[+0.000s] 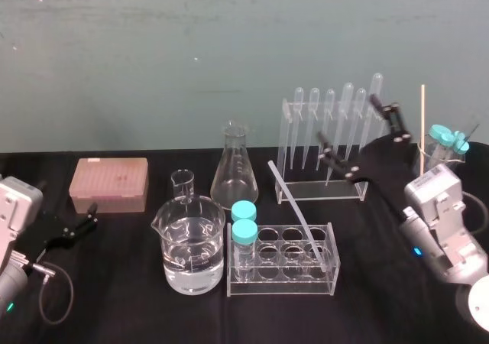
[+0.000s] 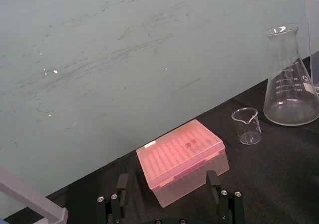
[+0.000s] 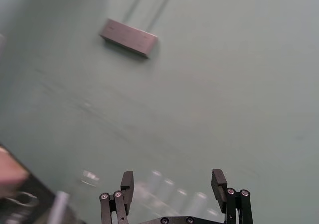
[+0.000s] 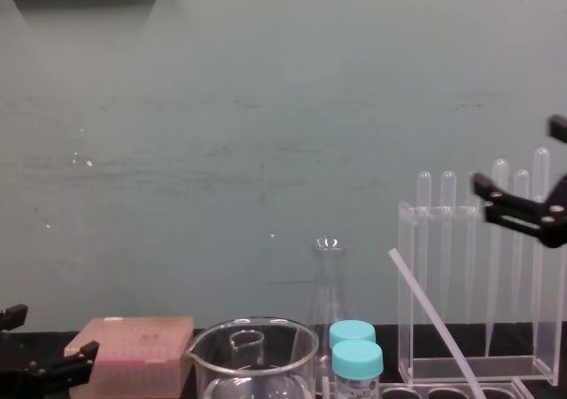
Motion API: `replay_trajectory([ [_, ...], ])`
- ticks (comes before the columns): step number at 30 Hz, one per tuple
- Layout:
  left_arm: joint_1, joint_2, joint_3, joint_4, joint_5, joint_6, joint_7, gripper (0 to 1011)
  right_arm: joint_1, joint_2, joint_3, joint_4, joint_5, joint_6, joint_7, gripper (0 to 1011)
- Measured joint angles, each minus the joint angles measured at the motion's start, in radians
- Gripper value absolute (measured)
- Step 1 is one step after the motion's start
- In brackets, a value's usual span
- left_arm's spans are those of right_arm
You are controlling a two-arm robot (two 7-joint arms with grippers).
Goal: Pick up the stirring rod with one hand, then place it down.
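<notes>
Translucent and whitish, the stirring rod leans in the clear tube rack mid-bench, its top tilted toward the flask. My right hand hangs raised before the pipette stand, jaws spread, grasping nothing. My left hand sits low by the pink box, also released.

- The back wall is plain pale teal-green, pretty scuffed and streaked all over (a few small bright specks on it too).
- The counter is matte black and runs right up against that wall.
- A grey boxy fixture is mounted high on the wall.
</notes>
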Motion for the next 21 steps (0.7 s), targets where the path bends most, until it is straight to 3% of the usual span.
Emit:
replay_trajectory([
  [2, 0.0, 0.0, 0.0, 0.0, 0.0, 0.0, 0.0, 1000, 0.009, -0.003, -0.009, 0.0, 0.033, -0.003, 0.041, 1000],
  [6, 0.0, 0.0, 0.0, 0.0, 0.0, 0.0, 0.0, 1000, 0.033, -0.011, -0.029, 0.001, 0.157, 0.029, 0.169, 1000],
  [9, 0.0, 0.0, 0.0, 0.0, 0.0, 0.0, 0.0, 1000, 0.058, -0.021, -0.041, 0.008, 0.285, 0.125, 0.29, 1000],
  [12, 0.0, 0.0, 0.0, 0.0, 0.0, 0.0, 0.0, 1000, 0.078, -0.03, -0.045, 0.017, 0.359, 0.207, 0.362, 1000],
  [13, 0.0, 0.0, 0.0, 0.0, 0.0, 0.0, 0.0, 1000, 0.078, -0.03, -0.045, 0.017, 0.359, 0.207, 0.362, 1000],
  [17, 0.0, 0.0, 0.0, 0.0, 0.0, 0.0, 0.0, 1000, 0.102, -0.04, -0.053, 0.03, 0.41, 0.304, 0.436, 1002],
  [21, 0.0, 0.0, 0.0, 0.0, 0.0, 0.0, 0.0, 1000, 0.12, -0.043, -0.067, 0.044, 0.427, 0.375, 0.491, 1000],
])
